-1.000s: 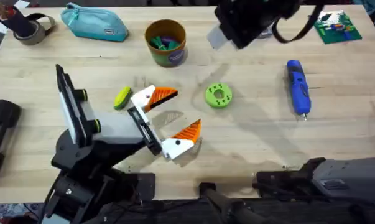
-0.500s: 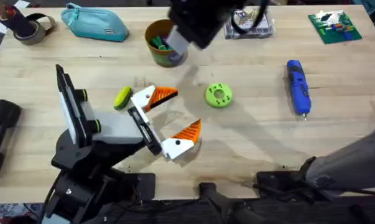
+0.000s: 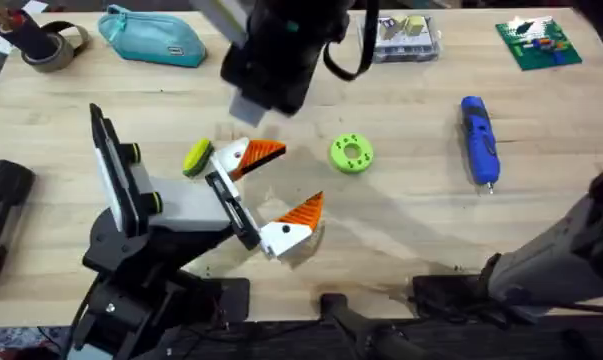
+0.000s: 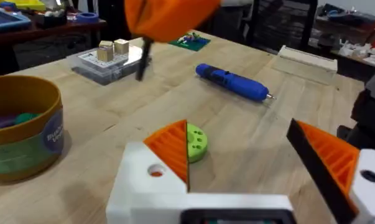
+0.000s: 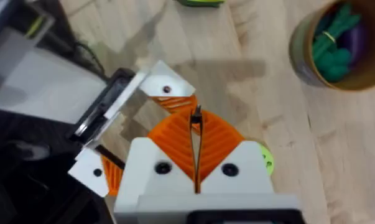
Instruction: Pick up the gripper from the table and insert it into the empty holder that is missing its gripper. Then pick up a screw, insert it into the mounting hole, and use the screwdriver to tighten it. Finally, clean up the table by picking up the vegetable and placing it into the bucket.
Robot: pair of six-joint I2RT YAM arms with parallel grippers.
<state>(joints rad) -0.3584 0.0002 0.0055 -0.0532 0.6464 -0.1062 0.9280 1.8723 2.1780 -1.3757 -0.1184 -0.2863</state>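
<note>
The table holds one blue screwdriver (image 3: 480,139), one tan bucket (image 4: 19,127), one yellow-green vegetable (image 3: 196,157), one lime-green ring (image 3: 351,154), one teal pouch (image 3: 153,37), one tape roll (image 3: 53,45), one green circuit board (image 3: 538,43), and one clear box (image 3: 406,36).

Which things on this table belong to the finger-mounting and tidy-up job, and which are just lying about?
Job in hand:
orange-tipped gripper finger
black holder
small dark screw
blue electric screwdriver
toy vegetable
tan bucket

Lying about:
lime-green ring
teal zip pouch
tape roll
green circuit board
</note>
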